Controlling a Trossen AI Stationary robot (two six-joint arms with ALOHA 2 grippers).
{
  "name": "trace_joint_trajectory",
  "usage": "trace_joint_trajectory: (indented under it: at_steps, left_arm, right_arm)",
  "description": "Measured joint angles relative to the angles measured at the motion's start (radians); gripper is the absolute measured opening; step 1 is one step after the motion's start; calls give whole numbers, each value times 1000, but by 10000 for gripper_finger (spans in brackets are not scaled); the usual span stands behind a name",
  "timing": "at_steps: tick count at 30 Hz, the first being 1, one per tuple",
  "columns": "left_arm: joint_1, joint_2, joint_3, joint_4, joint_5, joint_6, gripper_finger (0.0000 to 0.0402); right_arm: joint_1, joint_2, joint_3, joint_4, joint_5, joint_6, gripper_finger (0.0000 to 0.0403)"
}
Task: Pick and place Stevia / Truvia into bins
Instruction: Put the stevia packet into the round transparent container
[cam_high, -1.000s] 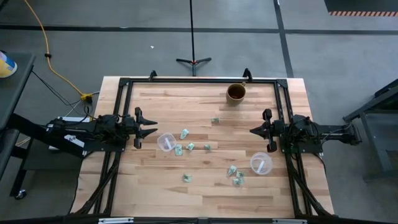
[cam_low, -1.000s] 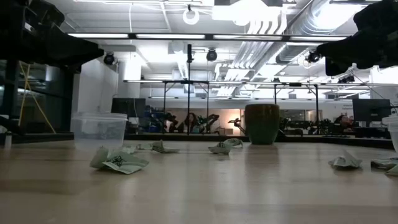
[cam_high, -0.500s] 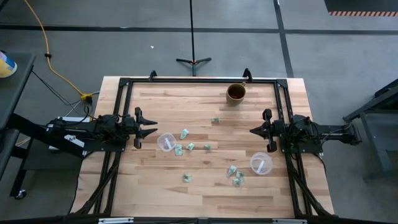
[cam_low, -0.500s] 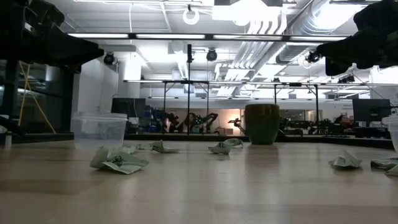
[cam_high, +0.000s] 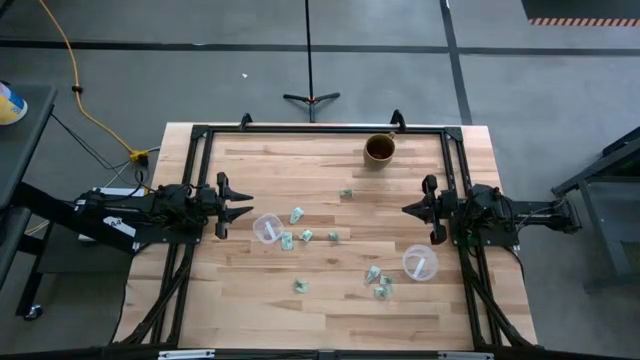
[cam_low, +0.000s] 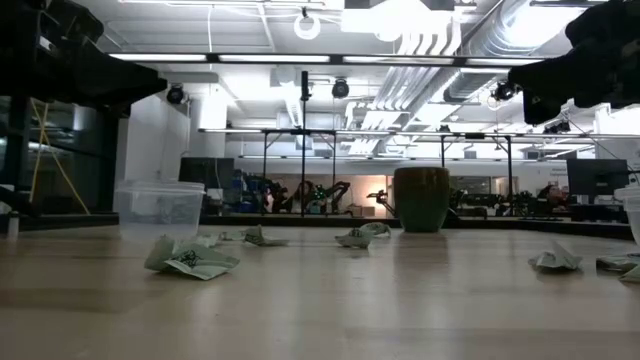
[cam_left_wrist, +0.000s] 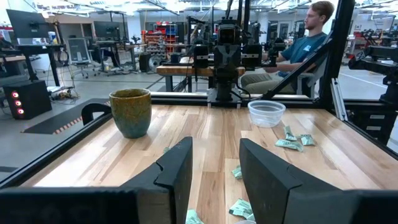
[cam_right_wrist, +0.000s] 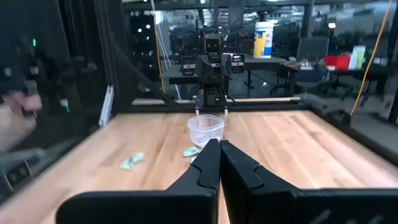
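Several pale green sachets (cam_high: 307, 236) lie crumpled and scattered across the middle of the wooden table, some (cam_high: 378, 281) beside the right clear cup (cam_high: 420, 263). The left clear cup (cam_high: 266, 229) stands upright near my left gripper (cam_high: 248, 206), which hovers open at the table's left side, just left of that cup. My right gripper (cam_high: 405, 210) is shut and hovers at the table's right side, toward the far side of the right cup. The left wrist view shows the open fingers (cam_left_wrist: 216, 158), the right wrist view the shut ones (cam_right_wrist: 219, 144).
A brown opaque cup (cam_high: 379, 149) stands near the far edge. A black frame (cam_high: 320, 128) runs along the table's far, left and right sides. Bare wood lies along the near edge. A person (cam_left_wrist: 305, 43) sits beyond the table's right side.
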Motion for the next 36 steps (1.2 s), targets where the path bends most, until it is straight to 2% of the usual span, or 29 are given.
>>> trace_joint_trajectory:
  at_steps: [4, 9, 13, 16, 23, 26, 30, 36]
  left_arm:
    - [0, 0, 0, 1, 0, 0, 166]
    - [0, 0, 0, 1, 0, 0, 166]
    - [0, 0, 0, 1, 0, 0, 166]
    - [0, 0, 0, 3, 0, 0, 166]
    - [0, 0, 0, 28, -24, 0, 166]
    - [0, 0, 0, 27, -29, 0, 166]
    - [0, 0, 0, 27, -31, 0, 166]
    - [0, 0, 0, 27, -38, 0, 166]
  right_arm:
    - [0, 0, 0, 13, 76, 91, 0]
    - [0, 0, 0, 20, 195, 12, 0]
    - [0, 9, 0, 23, 202, 11, 6]
    - [0, 30, 0, 39, 197, 4, 37]
    - [0, 145, 0, 195, 145, -73, 174]
    - [0, 213, 11, 254, 147, -105, 216]
    - [0, 325, 82, 258, 156, -172, 241]
    - [0, 520, 213, 258, 121, -267, 239]
